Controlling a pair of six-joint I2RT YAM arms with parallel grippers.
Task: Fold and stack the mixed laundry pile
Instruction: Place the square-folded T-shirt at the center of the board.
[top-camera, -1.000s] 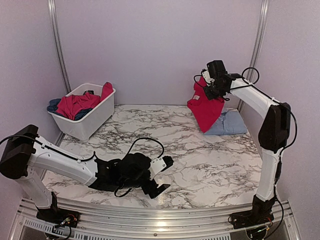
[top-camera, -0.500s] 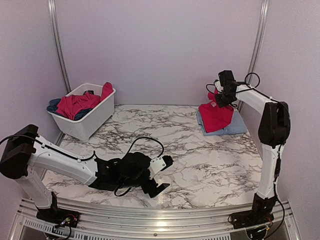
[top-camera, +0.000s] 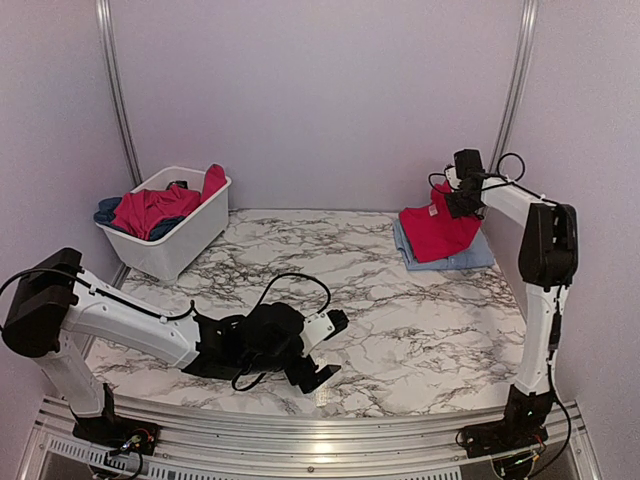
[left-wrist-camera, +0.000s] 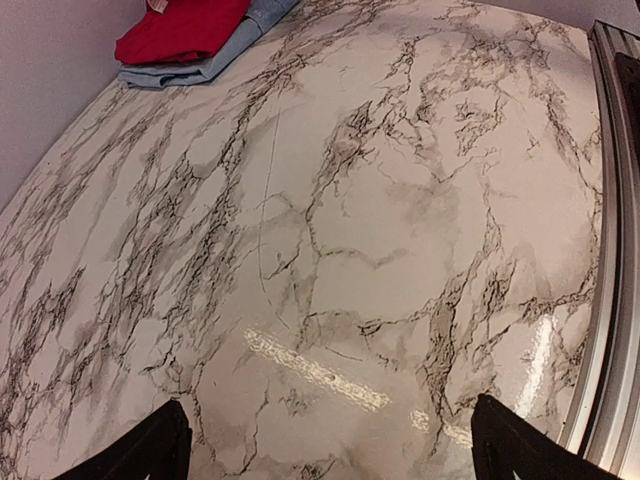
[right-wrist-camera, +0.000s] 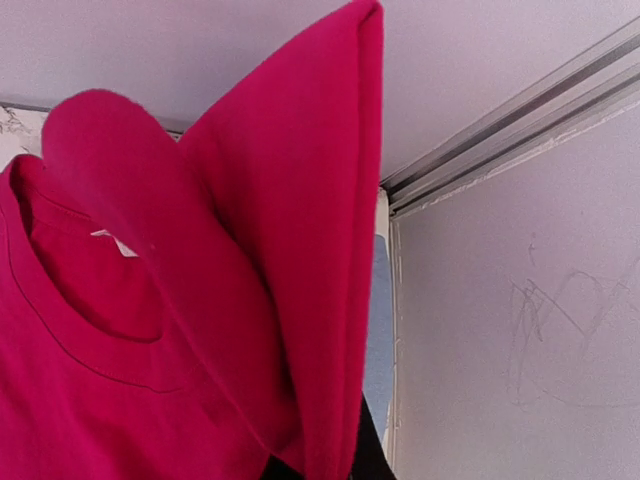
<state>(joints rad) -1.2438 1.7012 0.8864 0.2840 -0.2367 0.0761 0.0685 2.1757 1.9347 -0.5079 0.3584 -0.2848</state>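
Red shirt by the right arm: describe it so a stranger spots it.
At the marble table's far right corner, the red shirt lies on a folded light blue garment. The right gripper pinches it; other red clothes lie in the basket.

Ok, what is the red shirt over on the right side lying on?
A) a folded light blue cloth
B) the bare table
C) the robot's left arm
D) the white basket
A: in the top view the red shirt lies on the folded light blue cloth, whose edge peeks out under it, while the right tool pinches the shirt's upper edge.
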